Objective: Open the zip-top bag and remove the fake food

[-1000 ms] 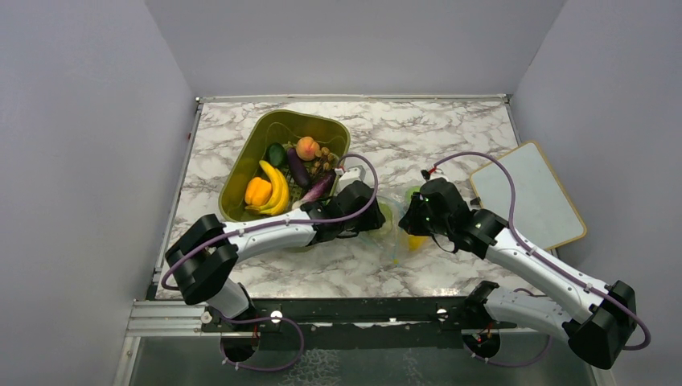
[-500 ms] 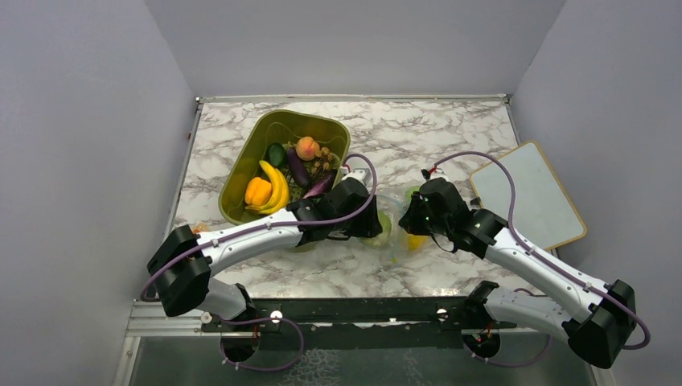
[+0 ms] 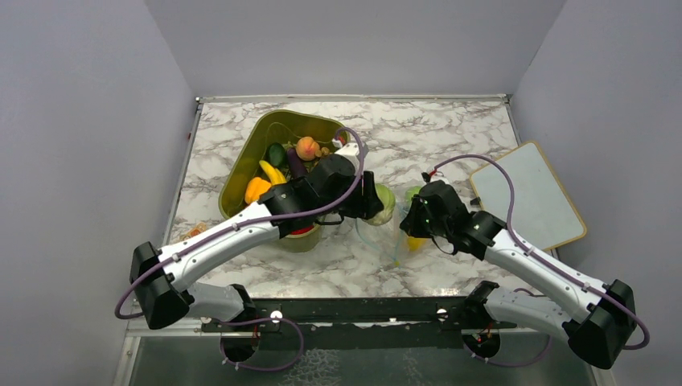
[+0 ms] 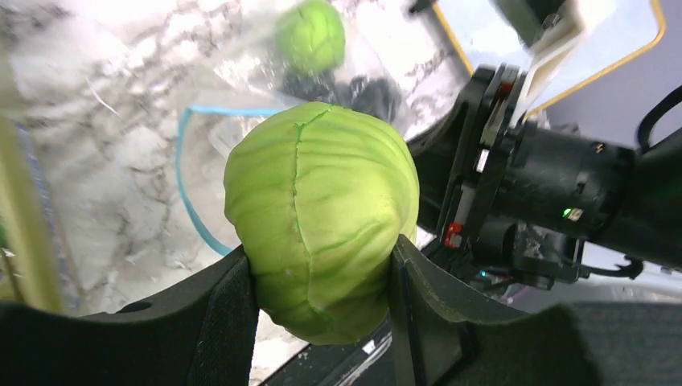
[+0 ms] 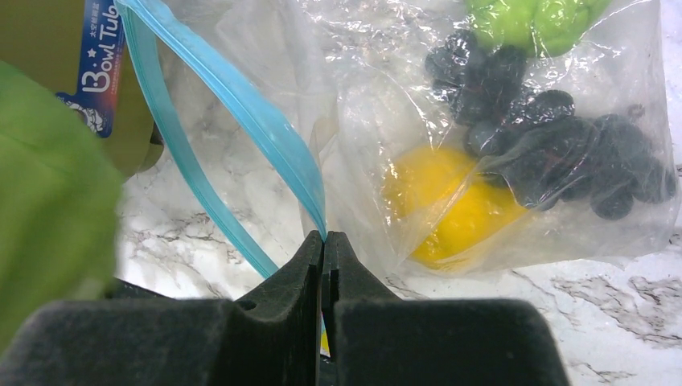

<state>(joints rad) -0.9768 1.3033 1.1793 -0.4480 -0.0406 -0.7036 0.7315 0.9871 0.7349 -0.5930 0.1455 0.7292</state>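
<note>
The left jaws are clamped on a light green, ribbed plastic toy cabbage. They hold it outside the clear, crinkly plastic zip-top bag, at about 10 o'clock of the bag's mouth in the top view. The right jaws are pressed together on the bag's light blue zipper strip, pinching one lip, and the mouth gapes toward 9 o'clock. The bag lies on the marble-patterned worktop, near its centre toward 6 o'clock. Inside it are a yellow toy fruit, a dark purple knobbly bunch and a light green piece. An olive-green plastic tub of toy produce sits at 10 o'clock, and a white, tan-rimmed board at 3 o'clock.
</note>
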